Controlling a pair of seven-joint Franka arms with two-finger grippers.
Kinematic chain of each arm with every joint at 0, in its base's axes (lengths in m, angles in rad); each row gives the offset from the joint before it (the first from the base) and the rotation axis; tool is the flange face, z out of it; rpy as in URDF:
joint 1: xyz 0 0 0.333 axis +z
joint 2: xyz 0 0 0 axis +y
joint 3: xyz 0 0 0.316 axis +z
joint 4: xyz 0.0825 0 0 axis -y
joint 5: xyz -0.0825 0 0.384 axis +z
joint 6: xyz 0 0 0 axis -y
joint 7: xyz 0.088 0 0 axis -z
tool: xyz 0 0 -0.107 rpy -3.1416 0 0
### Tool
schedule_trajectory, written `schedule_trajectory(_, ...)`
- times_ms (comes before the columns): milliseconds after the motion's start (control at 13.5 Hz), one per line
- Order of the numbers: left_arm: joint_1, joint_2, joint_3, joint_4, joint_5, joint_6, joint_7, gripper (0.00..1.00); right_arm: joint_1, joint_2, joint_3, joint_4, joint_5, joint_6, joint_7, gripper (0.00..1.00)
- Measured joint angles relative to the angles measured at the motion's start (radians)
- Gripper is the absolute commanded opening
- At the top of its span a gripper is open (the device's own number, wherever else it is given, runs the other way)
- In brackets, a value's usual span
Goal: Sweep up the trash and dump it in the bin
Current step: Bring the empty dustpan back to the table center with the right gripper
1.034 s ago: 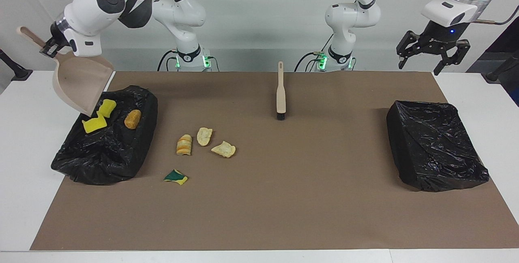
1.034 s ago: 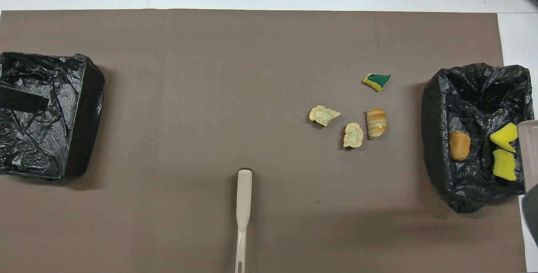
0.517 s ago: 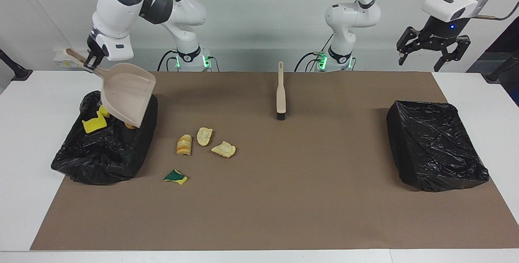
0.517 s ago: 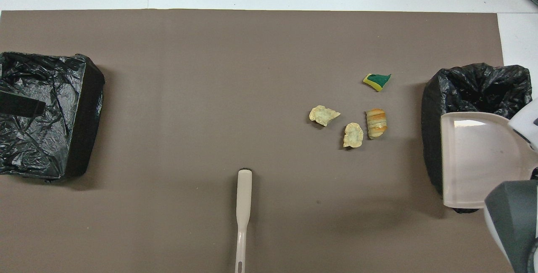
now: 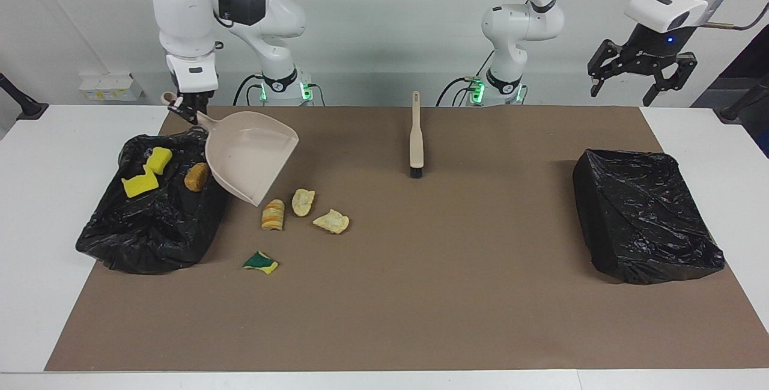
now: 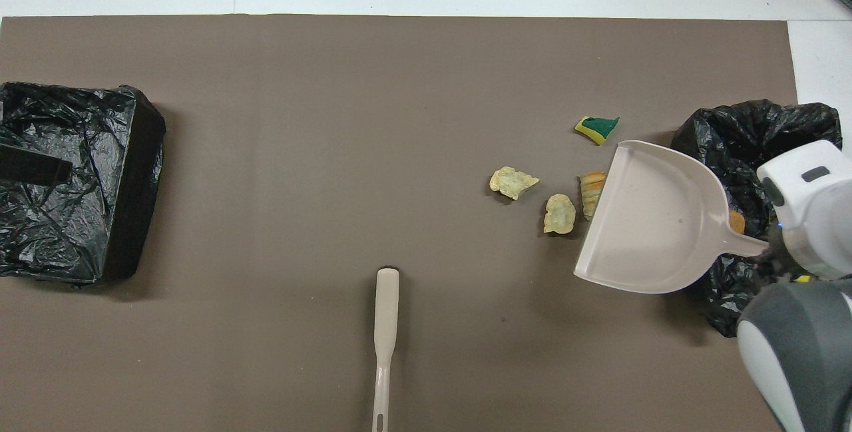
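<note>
clenching the beige plastic dustpan (image 5: 249, 158) by its handle, the right gripper (image 5: 187, 106) is raised; light, soft sponge-and-bread trash scraps (image 5: 305, 213) are best swept; left gripper (image 5: 641, 74) waits released.

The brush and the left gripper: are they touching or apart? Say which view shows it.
Apart. The facing view shows the brush lying on the mat while the left gripper hangs open in the air at the left arm's end of the table.

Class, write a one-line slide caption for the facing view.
Right gripper carries the emptied dustpan from the bin toward four scraps; brush unused.
</note>
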Motion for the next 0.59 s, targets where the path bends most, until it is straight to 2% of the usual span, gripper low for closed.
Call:
schedule_trajectory(222,0.0,0.0,0.0,0.0,0.0,0.0,0.0,1.0,0.068,0.044,0.007,0.0,0.142,0.013,0.298,0.0)
schedule_trajectory(591,0.0,0.0,0.0,0.0,0.0,0.0,0.0,1.0,0.219,0.163,0.009,0.014,0.213,0.166,0.821,0.0)
